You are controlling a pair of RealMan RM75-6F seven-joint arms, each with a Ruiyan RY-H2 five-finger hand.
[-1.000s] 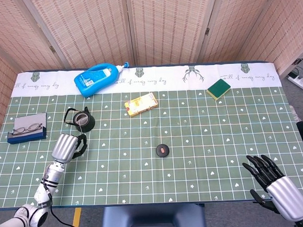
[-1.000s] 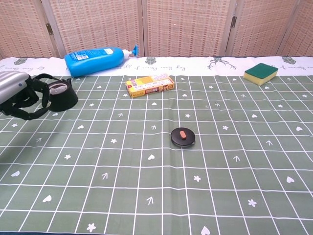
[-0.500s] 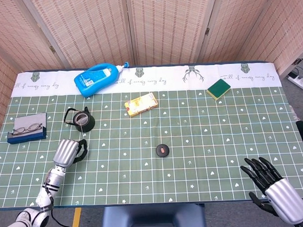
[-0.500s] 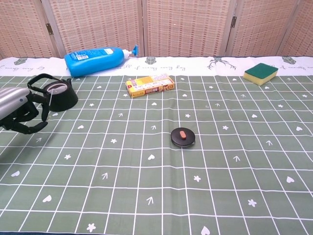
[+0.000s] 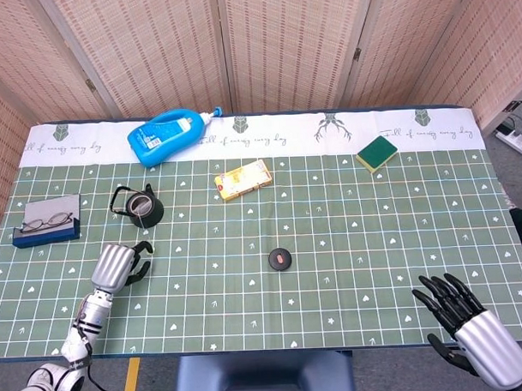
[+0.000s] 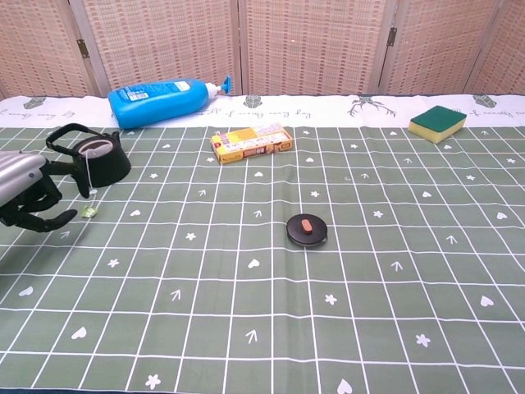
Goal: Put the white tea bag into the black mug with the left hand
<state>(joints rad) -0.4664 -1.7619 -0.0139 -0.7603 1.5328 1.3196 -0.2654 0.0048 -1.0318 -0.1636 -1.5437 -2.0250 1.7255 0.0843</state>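
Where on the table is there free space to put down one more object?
Widest bare cloth lies between the round black disc, the sponge and the right hand. It is crowded around the black mug, the left hand and the glasses case.

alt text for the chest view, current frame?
A black mug stands at far left on a green checked tablecloth, a tea bag string trailing from its rim to a small tag on the cloth. The left hand sits just in front, fingers curled and empty. Behind lie a blue bottle, yellow box and sponge; a black disc sits mid-table.
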